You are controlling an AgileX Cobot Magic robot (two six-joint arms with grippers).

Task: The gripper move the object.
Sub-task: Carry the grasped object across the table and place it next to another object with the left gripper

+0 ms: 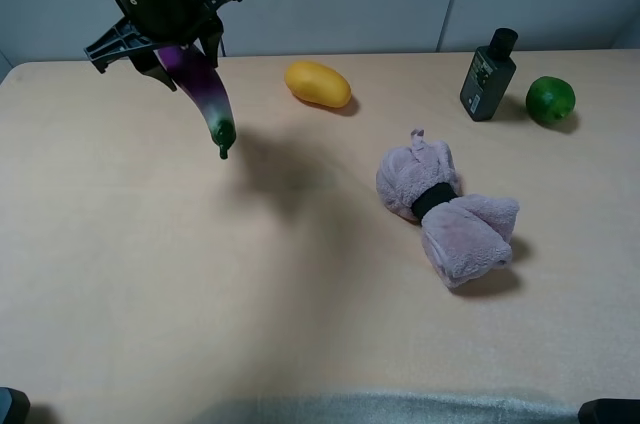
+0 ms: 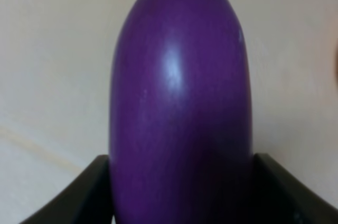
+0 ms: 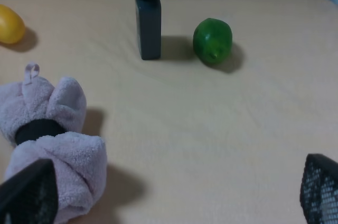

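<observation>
left gripper [image 1: 188,62]: raised well above the table, jaws clamped on the thick purple end of the eggplant. in the left wrist view a dark finger [image 2: 79,197] sits against each flank of it.
right gripper [image 3: 171,192]: high over the table, jaws spread wide with nothing between them. only its two dark fingertips show, and only in the right wrist view.
table [image 1: 150,294]: pale beige surface beneath both grippers. the left gripper's soft shadow falls on it below and to the right of that gripper.
towel [image 1: 445,214] [image 3: 47,129]: mauve, rolled and cinched by a black band. it lies on the table well apart from the left gripper, off to its right. it is well lower than the right gripper, outside the jaws; they do not touch.
eggplant [image 1: 205,94] [image 2: 179,102]: held in the left gripper, clear of the table. it hangs tilted with the green stem tip lowest, farthest from the fingers, and the purple fades to white near that tip.
bottle [image 1: 488,74] [image 3: 148,20]: dark, upright, far to the right of the left gripper and ahead of the right gripper.
yellow fruit [image 1: 317,83] [image 3: 8,23]: oval, lying on the table. it is the nearest loose thing to the left gripper, to its right and apart from it.
lime [image 1: 550,100] [image 3: 212,40]: round, green, farthest from the left gripper. it is ahead of the right gripper, just beside the bottle and not touching it.
</observation>
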